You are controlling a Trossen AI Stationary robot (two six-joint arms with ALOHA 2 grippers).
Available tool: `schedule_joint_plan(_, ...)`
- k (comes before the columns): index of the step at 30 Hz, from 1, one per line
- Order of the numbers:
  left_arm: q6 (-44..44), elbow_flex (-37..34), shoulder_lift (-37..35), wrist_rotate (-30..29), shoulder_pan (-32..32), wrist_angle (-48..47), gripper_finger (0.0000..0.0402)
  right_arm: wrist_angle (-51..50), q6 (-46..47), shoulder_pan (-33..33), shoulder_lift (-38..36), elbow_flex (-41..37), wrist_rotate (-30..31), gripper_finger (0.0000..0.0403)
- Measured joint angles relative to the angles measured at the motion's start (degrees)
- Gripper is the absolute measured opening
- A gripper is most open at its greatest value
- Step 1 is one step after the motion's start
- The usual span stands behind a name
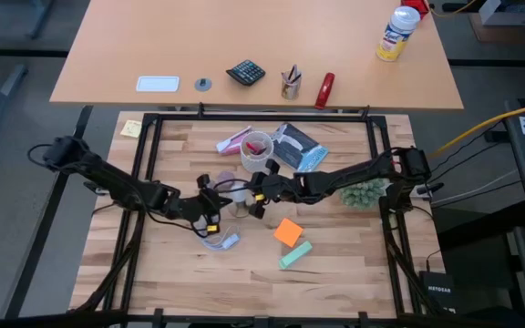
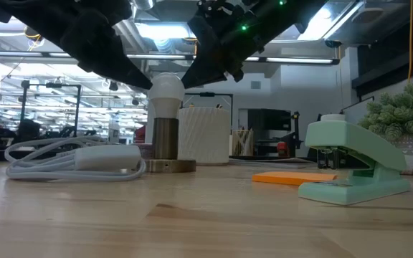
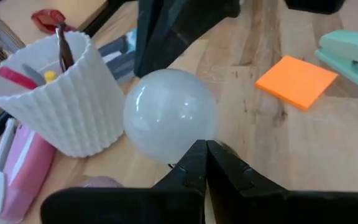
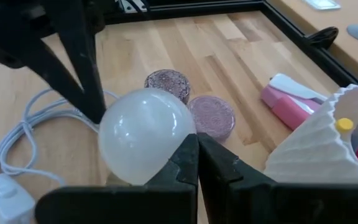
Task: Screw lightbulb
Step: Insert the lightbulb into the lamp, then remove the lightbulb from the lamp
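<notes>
As the high view shows it, the wooden table (image 1: 153, 273) holds the following, taken from nine o'clock round to three.

Left arm: reaches in from nine o'clock toward the centre. Left gripper (image 1: 210, 211) sits just left of the table's middle; in its wrist view the two dark fingers (image 3: 194, 165) are pressed together, tips touching the lightbulb's lower side, nothing clamped between them.

White cord (image 2: 63, 159): looped, with a small white adapter, lying on the wood beside the base of the lamp socket, at about seven o'clock from centre.

Lightbulb (image 2: 167, 87): white, rounded, upright, seated on top of a brass-coloured socket (image 2: 166, 140) at the table's centre, between the two grippers.

White ribbed cup (image 2: 204, 134): just behind the socket toward twelve o'clock, holding pens.

Two round purple coasters (image 4: 211, 116): lying flat beside the bulb, touching or nearly touching each other.

Right gripper (image 1: 264, 193): just right of the bulb, its arm coming from three o'clock; fingers (image 4: 188, 158) closed on each other, tips against the bulb's side.

Orange sticky-note pad (image 1: 288, 231): at five o'clock from centre.

Mint-green stapler (image 2: 353, 172): just beyond the pad, nearer the six o'clock edge.

Small potted plant (image 1: 365, 193): at three o'clock.
</notes>
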Motion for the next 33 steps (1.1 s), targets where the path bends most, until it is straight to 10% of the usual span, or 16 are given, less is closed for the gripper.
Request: schedule_joint_plan(33,-1.0,0.1,0.0,-9.3,5.1,-1.8,0.0001,-0.8,2.0,4.7,0.1,-0.1,-2.0,0.0007)
